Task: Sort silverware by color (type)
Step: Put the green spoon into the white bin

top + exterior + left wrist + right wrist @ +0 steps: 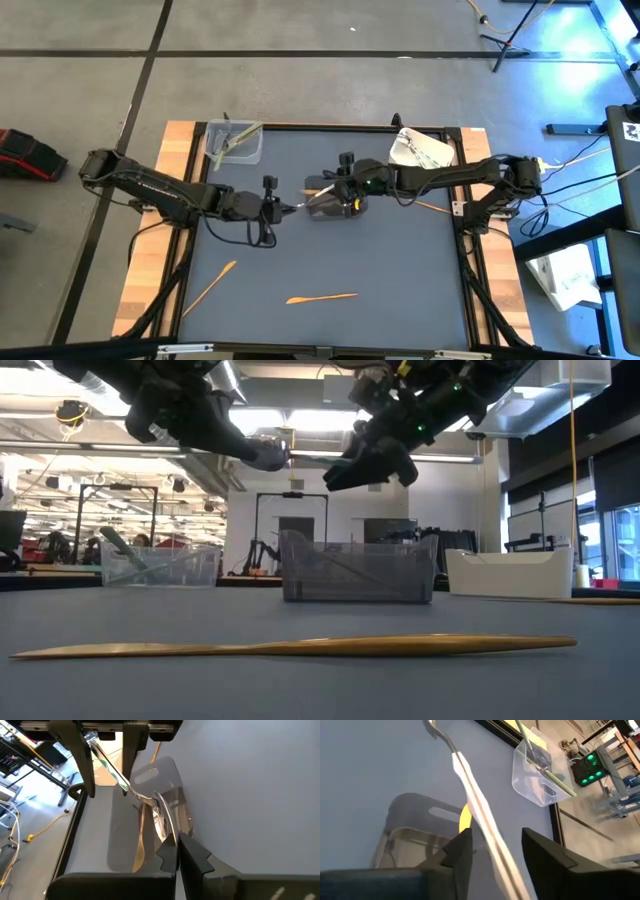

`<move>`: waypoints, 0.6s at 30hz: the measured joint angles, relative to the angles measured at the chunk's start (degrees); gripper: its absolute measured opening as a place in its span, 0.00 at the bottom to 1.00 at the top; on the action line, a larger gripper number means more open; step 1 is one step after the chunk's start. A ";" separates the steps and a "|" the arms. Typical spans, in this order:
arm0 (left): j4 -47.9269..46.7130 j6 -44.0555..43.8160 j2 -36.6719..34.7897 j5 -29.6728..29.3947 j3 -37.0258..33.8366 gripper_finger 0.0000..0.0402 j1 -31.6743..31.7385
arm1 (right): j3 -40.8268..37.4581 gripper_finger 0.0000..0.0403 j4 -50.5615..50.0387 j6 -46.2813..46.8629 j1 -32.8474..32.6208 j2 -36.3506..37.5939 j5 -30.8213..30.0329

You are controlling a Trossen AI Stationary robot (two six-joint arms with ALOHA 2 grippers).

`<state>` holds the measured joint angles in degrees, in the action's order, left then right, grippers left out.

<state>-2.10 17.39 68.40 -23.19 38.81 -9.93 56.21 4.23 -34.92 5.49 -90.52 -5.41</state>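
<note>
Orange utensil (pixel 300 648) lies flat on the mat closest to the low camera, at the table's 6 o'clock, with another orange one (pixel 210 285) at 7 o'clock and a third (pixel 430 207) off toward 3 o'clock. Just short of centre toward 12 o'clock, both arms meet over the dark grey container (pixel 355 575), which already holds an orange piece (pixel 465 817). The left gripper (pixel 180 851) comes in from 9 o'clock with its fingers pinched narrow on the bowl end of a silver spoon (pixel 472 790). The right gripper (pixel 495 834) reaches from 3 o'clock with its fingers partly open on either side of the spoon's handle, not touching it. This looks like a hand-over in mid-air. The olive-green utensils (pixel 238 138) sit in the clear container (pixel 240 152) at 11 o'clock, and a white container (pixel 410 158) stands at 1 o'clock. The main risk is timing. If the left lets go before the right has clamped, the spoon falls into the grey bin among the orange, the wrong colour. The thin, smooth handle could also twist or slide as the right closes, and the two sets of fingers are close enough to knock together.
</note>
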 joint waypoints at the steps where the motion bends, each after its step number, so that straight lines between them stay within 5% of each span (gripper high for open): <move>1: -0.03 -0.19 0.00 0.03 0.00 0.00 0.00 | 0.00 0.38 0.20 -0.04 -0.26 0.00 -0.03; 8: -0.14 -0.44 0.02 0.19 0.00 0.00 0.00 | 0.00 0.34 2.90 -0.13 -1.46 0.00 -0.17; 18: -0.05 -0.72 0.02 0.01 0.00 0.00 0.02 | -0.02 0.44 4.65 -0.02 -3.01 -0.02 0.42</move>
<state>-2.15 16.67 68.42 -23.18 38.81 -9.91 56.18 8.88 -34.94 2.48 -90.54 -4.99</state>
